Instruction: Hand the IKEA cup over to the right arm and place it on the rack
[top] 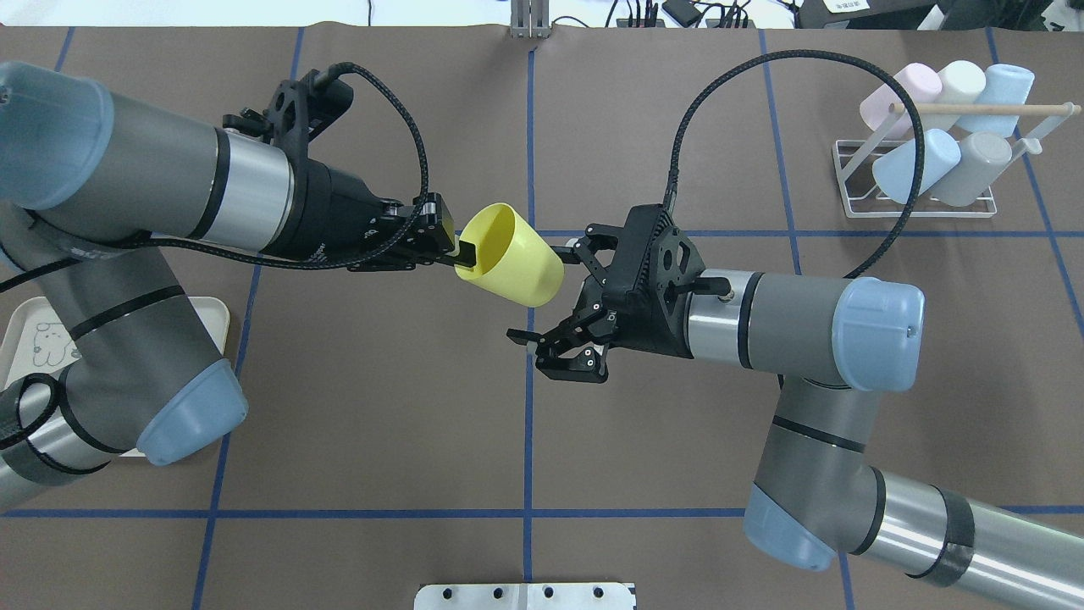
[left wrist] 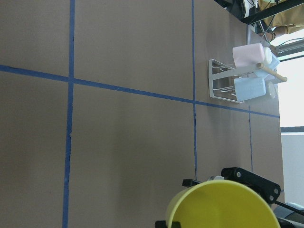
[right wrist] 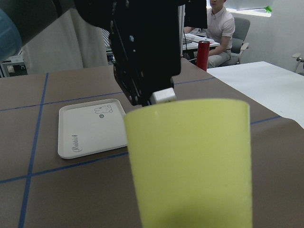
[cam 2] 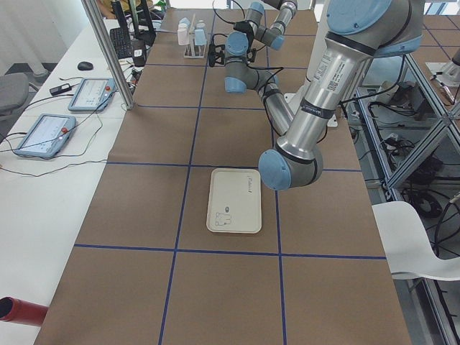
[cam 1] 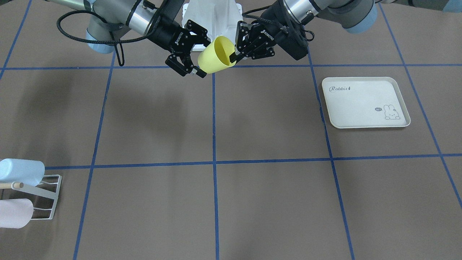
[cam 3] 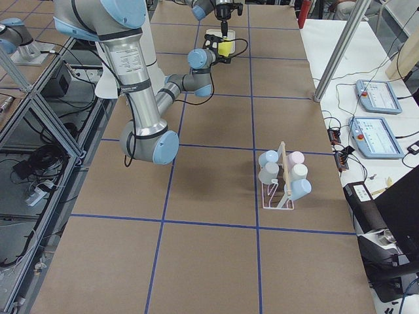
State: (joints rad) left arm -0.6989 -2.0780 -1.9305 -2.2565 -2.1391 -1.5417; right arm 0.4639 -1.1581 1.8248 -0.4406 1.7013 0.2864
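Observation:
The yellow IKEA cup point(top: 512, 258) hangs tilted in the air over the table's middle, near the robot's base. My left gripper point(top: 461, 251) is shut on its rim, one finger inside the mouth. My right gripper point(top: 546, 292) is open, its fingers spread on either side of the cup's closed end without clamping it. The front-facing view shows the same cup point(cam 1: 216, 55), with the left gripper point(cam 1: 234, 56) on its rim and the right gripper point(cam 1: 204, 57) open around it. The cup point(right wrist: 190, 161) takes up the lower middle of the right wrist view. The white wire rack point(top: 848, 203) stands at the far right.
Several pastel cups point(top: 910, 161) hang on the rack's prongs under its wooden rod point(top: 991, 108). A cream rabbit-print tray point(cam 1: 361, 104) lies on the left arm's side. Blue tape lines cross the brown table. A seated person point(right wrist: 218, 23) shows beyond the table's end.

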